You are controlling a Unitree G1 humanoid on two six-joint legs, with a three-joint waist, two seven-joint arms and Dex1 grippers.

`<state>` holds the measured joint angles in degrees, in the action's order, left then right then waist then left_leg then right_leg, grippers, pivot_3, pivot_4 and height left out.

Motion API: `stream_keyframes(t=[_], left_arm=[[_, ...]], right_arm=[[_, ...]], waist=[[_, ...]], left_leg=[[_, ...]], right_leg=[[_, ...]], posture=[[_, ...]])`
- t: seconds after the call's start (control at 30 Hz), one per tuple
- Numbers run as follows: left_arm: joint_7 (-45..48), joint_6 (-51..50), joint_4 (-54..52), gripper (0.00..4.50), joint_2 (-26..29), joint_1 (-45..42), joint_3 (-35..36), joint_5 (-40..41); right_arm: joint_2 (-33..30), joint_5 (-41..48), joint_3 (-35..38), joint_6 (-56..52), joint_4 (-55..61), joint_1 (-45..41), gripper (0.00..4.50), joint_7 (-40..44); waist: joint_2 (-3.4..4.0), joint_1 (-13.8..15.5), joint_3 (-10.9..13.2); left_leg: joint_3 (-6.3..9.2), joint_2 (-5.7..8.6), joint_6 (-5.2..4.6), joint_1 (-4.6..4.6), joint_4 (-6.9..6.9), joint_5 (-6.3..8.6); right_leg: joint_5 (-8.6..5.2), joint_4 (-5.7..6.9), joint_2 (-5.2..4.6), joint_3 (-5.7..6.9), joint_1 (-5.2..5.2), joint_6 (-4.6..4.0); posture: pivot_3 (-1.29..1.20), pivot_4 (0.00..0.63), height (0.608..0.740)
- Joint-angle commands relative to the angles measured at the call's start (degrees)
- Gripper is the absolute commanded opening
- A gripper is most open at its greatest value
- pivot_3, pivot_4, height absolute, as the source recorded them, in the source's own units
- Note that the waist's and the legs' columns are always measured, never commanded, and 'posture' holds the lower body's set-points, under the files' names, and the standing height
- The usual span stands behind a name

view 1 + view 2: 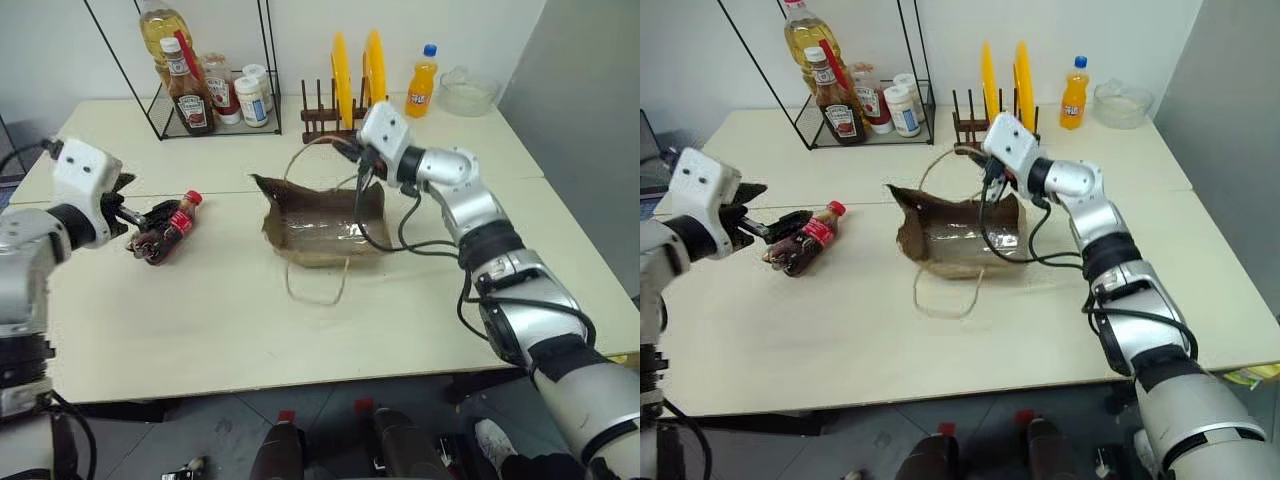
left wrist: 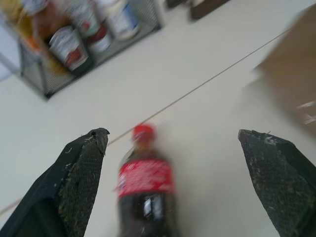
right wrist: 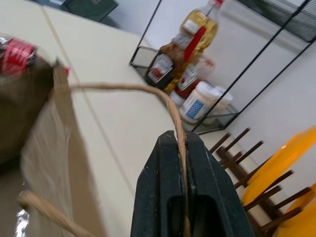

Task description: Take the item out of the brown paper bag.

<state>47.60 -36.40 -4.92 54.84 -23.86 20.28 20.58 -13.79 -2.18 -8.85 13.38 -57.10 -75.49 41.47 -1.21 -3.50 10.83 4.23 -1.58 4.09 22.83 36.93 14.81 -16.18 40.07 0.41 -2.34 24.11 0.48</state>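
Note:
The item, a small cola bottle (image 1: 176, 224) with a red cap and label, lies on its side on the table, left of the brown paper bag (image 1: 320, 228) and outside it. My left gripper (image 1: 150, 232) is open, and its fingers (image 2: 81, 173) are well above the table, short of the bottle (image 2: 145, 190), without touching it. The crumpled bag stands open at mid table, and one loop handle (image 1: 315, 285) hangs over its front. My right gripper (image 3: 180, 137) is shut on the other thin handle (image 3: 118, 88), held above the bag's back edge (image 1: 352, 152).
At the back left a wire rack (image 1: 262, 95) holds a ketchup bottle (image 1: 187, 95), an oil bottle and jars. Behind the bag are a wooden dish rack (image 1: 325, 120) with yellow plates, an orange soda bottle (image 1: 422, 85) and a glass bowl (image 1: 468, 92).

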Motion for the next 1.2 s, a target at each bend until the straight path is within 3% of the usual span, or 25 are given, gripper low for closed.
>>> stream_keyframes(t=[0.03,0.13,0.4,0.57,0.7,0.77,0.87,0.97,1.1,1.2], left_arm=[[4.07,-3.59,-11.47,4.48,-1.17,5.62,1.41,7.68],[1.1,-5.17,-15.04,4.48,-4.1,7.39,0.31,9.43],[-4.08,-5.71,-18.57,4.5,-10.45,11.08,-1.06,10.89],[-8.41,-4.5,-17.17,4.5,-15.27,12.51,-0.99,10.65],[-13.33,-3.46,-17.52,4.5,-19.53,13.53,-0.84,10.12],[-19.65,-1.93,-17.81,4.5,-22.69,14.22,-0.37,6.82],[-25.74,-0.49,-21.6,4.5,-26.35,19.52,0.0,3.34],[-29.57,0.98,-25.23,4.5,-29.1,24.31,-1.28,0.76],[-34.86,3.19,-26.86,4.5,-33.94,28.54,-5.11,-3.44],[-36.16,4.64,-27.59,4.5,-36.39,31.75,-8.55,-5.88]], right_arm=[[0.74,0.12,1.69,-1.73,-4.47,-4.5,0.0,-0.55],[1.11,0.22,2.21,-2.54,-6.6,-5.44,0.0,0.66],[-1.46,0.5,2.12,-4.62,-3.85,-4.12,2.63,6.92],[-5.62,1.61,2.86,-8.38,4.12,-1.22,4.47,9.45],[-8.9,5.78,5.79,-17.56,17.63,3.46,4.47,10.52],[-9.82,10.06,10.07,-26.87,31.24,9.47,4.47,6.67],[-8.66,14.0,16.11,-39.33,56.22,24.95,4.47,-2.62],[-6.32,13.14,18.27,-44.09,74.97,41.51,4.47,-10.56],[-2.0,9.29,18.79,-45.09,86.13,59.44,4.47,-20.01],[-0.62,8.32,17.45,-44.59,88.46,67.64,4.47,-22.56]], waist=[[0.0,0.02,0.0],[-0.01,0.19,0.0],[0.0,0.29,0.0],[0.0,0.37,0.0],[-0.01,0.67,0.0],[-0.02,0.96,-0.01],[-0.07,1.29,-0.11],[-0.07,1.72,-0.12],[-0.01,1.88,-0.13],[0.01,1.81,-0.17]], left_leg=[[0.0,0.0,0.0,-0.02,0.0,0.0],[0.0,-0.02,-0.12,-0.01,0.01,0.07],[0.02,0.02,-0.13,0.02,0.03,0.07],[0.03,0.01,-0.13,0.02,0.04,0.07],[0.04,-0.03,-0.13,0.04,0.05,0.07],[0.06,-0.04,-0.13,0.05,0.05,0.07],[0.15,-0.1,-0.14,0.06,0.04,0.08],[0.22,-0.14,-0.14,0.11,-0.05,0.09],[0.17,-0.06,-0.07,0.0,0.08,0.04],[0.12,0.07,-0.04,-0.71,0.05,0.02]], right_leg=[[0.0,0.0,0.0,0.0,-0.02,0.0],[0.0,-0.04,0.0,-0.03,-0.04,0.0],[0.0,-0.03,0.01,-0.03,-0.03,0.0],[0.0,-0.02,0.0,-0.03,-0.04,0.0],[0.0,-0.03,-0.02,-0.03,-0.04,0.0],[0.0,-0.04,-0.02,-0.04,-0.04,0.0],[0.0,-0.07,-0.04,-0.11,-0.09,0.0],[-0.01,-0.11,-0.13,-0.12,-0.1,-0.01],[0.02,-0.04,-0.16,-0.17,-0.2,0.06],[0.04,-0.26,0.03,-0.17,-0.93,0.18]], posture=[[0.0,0.15,0.74],[0.0,0.15,0.74],[0.0,0.15,0.74],[0.0,0.15,0.74],[0.0,0.15,0.74],[0.0,0.15,0.74],[0.0,0.15,0.74],[0.0,0.15,0.74],[0.0,0.15,0.74],[0.0,0.15,0.74]])
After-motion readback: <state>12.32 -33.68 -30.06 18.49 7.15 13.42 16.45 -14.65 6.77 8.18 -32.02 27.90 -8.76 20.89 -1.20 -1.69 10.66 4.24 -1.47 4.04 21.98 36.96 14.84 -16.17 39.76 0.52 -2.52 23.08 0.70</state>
